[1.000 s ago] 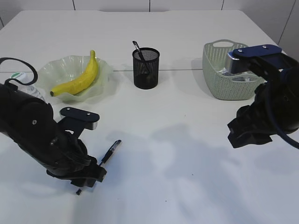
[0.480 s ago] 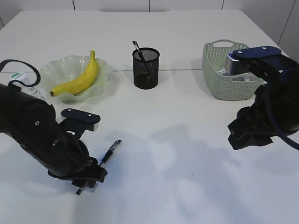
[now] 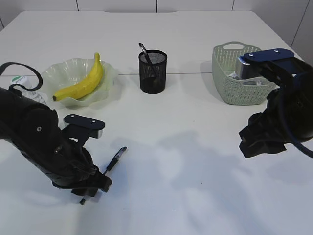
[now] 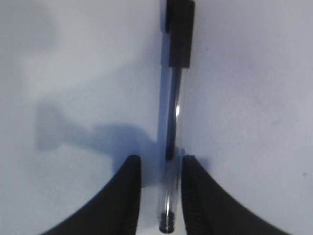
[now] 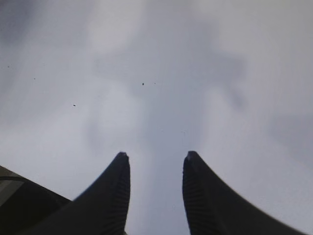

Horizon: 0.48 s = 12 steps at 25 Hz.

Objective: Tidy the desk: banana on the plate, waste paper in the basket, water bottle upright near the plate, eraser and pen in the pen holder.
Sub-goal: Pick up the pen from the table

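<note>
The left arm hides most of what may be a bottle (image 3: 22, 81).

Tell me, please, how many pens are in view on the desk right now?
2: one pen stands in the mesh pen holder; the other pen lies on the table between the left gripper's fingers. Others may be hidden.

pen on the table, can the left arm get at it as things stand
Probably yes: the pen lies flat between the fingers of the left gripper, which straddle its clear barrel, with nothing else around it on the table.
</note>
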Each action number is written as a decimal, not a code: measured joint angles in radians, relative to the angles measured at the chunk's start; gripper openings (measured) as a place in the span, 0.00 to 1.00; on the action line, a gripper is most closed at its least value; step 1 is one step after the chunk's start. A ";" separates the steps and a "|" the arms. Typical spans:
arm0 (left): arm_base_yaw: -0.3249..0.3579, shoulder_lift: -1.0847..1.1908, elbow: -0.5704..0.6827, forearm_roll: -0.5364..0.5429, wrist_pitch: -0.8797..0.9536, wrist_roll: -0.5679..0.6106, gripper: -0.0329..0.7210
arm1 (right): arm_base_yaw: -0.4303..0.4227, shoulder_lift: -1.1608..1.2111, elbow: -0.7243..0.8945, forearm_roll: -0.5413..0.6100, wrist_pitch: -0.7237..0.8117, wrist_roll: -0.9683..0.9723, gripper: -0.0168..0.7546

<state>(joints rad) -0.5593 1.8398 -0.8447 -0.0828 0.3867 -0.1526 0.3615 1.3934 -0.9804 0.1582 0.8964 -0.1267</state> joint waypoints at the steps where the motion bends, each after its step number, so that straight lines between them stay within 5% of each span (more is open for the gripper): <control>1: 0.000 0.000 0.000 0.000 0.001 0.000 0.28 | 0.000 0.000 0.000 0.002 0.000 0.000 0.38; 12: 0.000 0.000 0.000 0.000 0.007 0.000 0.09 | 0.000 0.000 0.000 0.002 0.002 -0.002 0.37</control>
<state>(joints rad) -0.5593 1.8398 -0.8447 -0.0828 0.3942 -0.1526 0.3615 1.3934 -0.9804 0.1599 0.8984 -0.1283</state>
